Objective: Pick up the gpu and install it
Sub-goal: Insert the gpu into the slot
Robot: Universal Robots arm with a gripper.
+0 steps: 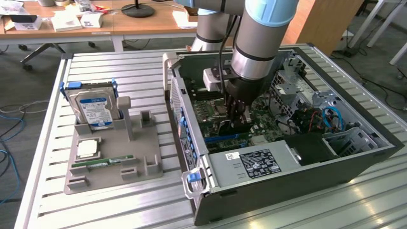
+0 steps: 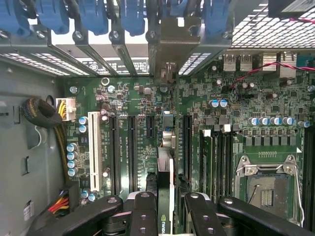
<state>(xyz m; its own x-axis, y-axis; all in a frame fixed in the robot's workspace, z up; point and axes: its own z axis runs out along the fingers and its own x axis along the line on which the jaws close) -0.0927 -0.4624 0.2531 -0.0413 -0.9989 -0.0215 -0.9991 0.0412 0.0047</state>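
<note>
One gpu point(image 2: 166, 221), clamped edge-on in the gripper point(image 2: 170, 202), stands over the motherboard slots point(image 2: 132, 147), its long axis parallel to them, roughly nine-to-three o'clock in the exterior view.

Robot arm point(image 1: 258, 43): one, reaching down into the case.
Gripper point(image 2: 171, 209): one.
Gripper fingers point(image 2: 145, 214): two, black.
gpu point(image 2: 165, 196): one, edge-on between the two fingers.
Computer case point(image 1: 299, 179): one, lying open.
Motherboard point(image 2: 147, 98): one, green.
White expansion slot point(image 2: 93, 150): one.
Processor socket point(image 2: 266, 189): one.
Power supply point(image 1: 254, 163): one, at six o'clock inside the case in the exterior view.
Slatted table point(image 1: 114, 210): one.
Grey holder point(image 1: 137, 152): one, at nine o'clock from the case.
Hard drive point(image 1: 94, 109): one, upright at the holder's eleven o'clock.
Processor chip point(image 1: 87, 149): one, at the holder's nine o'clock.
RAM stick point(image 1: 103, 163): one, green, at the holder's seven o'clock.
</note>
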